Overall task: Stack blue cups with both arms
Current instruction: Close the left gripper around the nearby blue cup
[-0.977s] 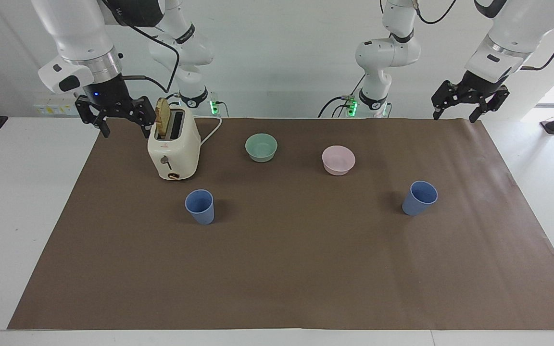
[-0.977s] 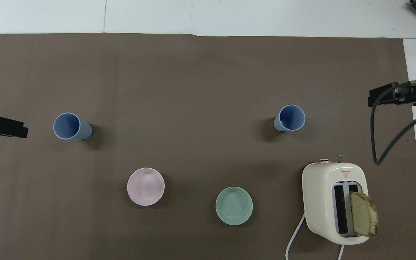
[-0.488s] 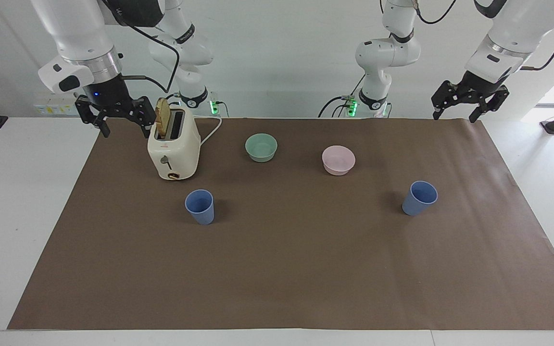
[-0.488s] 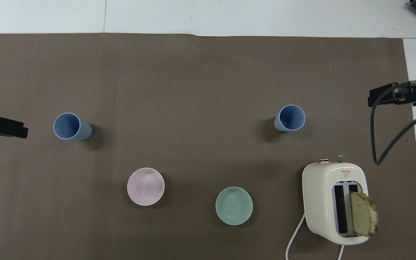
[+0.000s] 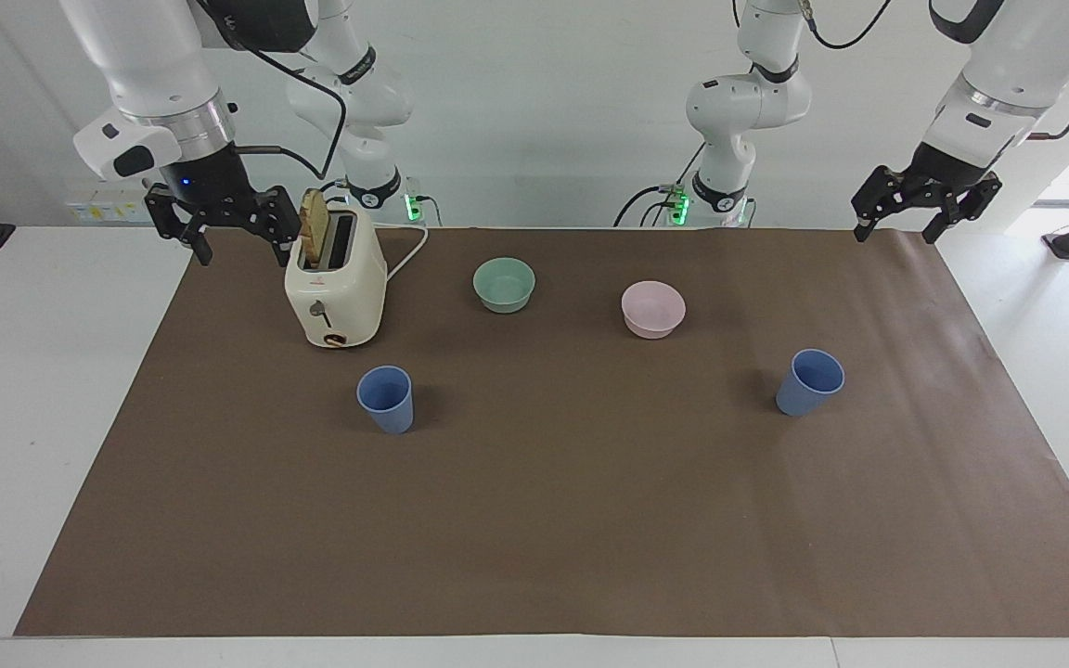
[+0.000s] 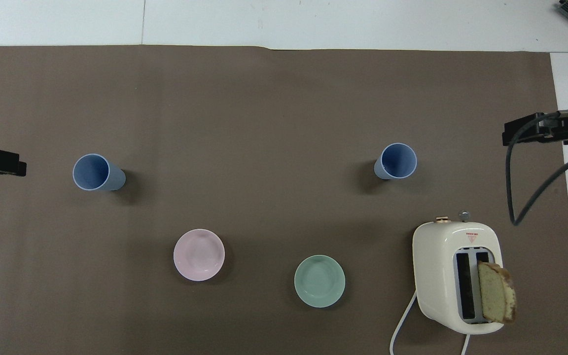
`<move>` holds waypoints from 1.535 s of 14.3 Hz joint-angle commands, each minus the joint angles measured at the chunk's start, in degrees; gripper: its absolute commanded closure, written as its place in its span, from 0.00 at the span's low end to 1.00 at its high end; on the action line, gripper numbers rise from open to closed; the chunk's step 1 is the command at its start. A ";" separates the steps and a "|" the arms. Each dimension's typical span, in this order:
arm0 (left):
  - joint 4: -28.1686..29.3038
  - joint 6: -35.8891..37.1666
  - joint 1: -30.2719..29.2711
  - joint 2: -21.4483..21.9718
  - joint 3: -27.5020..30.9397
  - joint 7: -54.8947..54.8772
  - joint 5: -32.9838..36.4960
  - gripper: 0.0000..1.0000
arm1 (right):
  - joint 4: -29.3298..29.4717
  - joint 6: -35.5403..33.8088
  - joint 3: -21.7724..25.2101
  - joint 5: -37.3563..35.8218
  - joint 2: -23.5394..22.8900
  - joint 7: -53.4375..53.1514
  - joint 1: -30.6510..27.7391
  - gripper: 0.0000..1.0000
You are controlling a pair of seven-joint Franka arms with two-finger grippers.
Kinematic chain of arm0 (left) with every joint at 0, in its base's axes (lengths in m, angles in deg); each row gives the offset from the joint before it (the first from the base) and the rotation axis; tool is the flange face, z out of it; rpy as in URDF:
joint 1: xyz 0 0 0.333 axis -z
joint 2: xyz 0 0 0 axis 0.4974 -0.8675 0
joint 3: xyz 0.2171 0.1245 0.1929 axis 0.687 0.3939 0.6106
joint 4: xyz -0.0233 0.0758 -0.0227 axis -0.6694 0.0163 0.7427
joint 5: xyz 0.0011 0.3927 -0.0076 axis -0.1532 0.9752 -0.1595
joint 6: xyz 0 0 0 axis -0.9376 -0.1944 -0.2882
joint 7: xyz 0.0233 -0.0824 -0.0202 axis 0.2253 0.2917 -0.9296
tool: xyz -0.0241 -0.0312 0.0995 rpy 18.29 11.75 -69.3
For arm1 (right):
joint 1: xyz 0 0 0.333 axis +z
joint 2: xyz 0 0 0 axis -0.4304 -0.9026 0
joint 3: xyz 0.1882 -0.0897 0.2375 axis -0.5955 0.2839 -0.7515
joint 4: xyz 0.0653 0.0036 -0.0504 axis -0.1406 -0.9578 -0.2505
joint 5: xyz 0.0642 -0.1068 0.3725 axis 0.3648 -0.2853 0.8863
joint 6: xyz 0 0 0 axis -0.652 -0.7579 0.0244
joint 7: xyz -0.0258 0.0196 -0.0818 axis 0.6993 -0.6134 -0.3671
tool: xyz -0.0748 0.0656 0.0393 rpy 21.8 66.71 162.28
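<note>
Only the left tool (image 5: 926,215) has shifted outward, spread empty; right tool (image 5: 223,225), released, hangs beside the toaster (image 5: 335,283).

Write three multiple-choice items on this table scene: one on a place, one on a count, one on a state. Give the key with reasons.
1. What stands beside the toaster, toward the left arm's end of the table?
A. the mint-green bowl
B. the pink bowl
C. a plate

2. How many blue cups are on the brown mat?
A. one
B. two
C. three

3. How do the blue cups stand?
A. stacked one in the other
B. upright and apart
C. one held by an end effector

Key:
1 A: the mint-green bowl is next along from the toaster, the pink bowl after it.
2 B: one cup is near the toaster, the other toward the left arm's end.
3 B: both rest on the mat, and the left end effector and the right end effector are open and empty.
</note>
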 commanded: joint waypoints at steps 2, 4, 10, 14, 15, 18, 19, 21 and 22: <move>5.04 -9.45 -1.66 -2.69 -0.38 6.47 0.59 0.00 | -1.27 -0.25 -0.46 0.43 1.26 1.08 -0.88 0.00; 7.59 -14.36 -2.18 -4.44 -0.38 9.40 0.59 0.00 | -1.27 -0.25 -0.46 0.43 1.26 1.08 -0.88 0.00; 18.83 -26.66 -2.89 -7.78 -0.38 13.52 -0.54 0.00 | -1.27 -0.34 -0.46 0.43 1.26 1.08 -0.88 0.00; 22.54 -30.82 -2.10 -9.11 -0.38 16.43 -0.64 0.00 | -1.27 -0.25 -0.46 0.43 1.26 1.08 -0.88 0.00; 23.07 -30.74 -2.10 -9.02 -0.38 16.52 -0.73 0.00 | -1.27 -0.25 -0.46 0.43 1.26 1.08 -0.88 0.00; 25.00 -32.31 -1.93 -9.11 -0.47 16.52 -1.16 0.03 | -1.27 -0.25 -0.46 0.43 1.26 1.08 -0.88 0.00; 25.18 -32.41 -2.01 -9.11 -0.38 16.52 -1.25 0.33 | -1.27 -0.25 -0.46 0.43 1.26 1.08 -0.88 0.00; 25.18 -32.41 -2.10 -9.11 -0.47 16.08 -1.25 1.00 | -1.27 -0.25 -0.46 0.35 1.26 1.08 -0.88 0.00; 25.18 -32.41 -1.93 -9.11 -0.47 15.82 -1.17 1.00 | -1.27 -0.25 -0.46 0.43 1.26 1.08 -0.88 0.00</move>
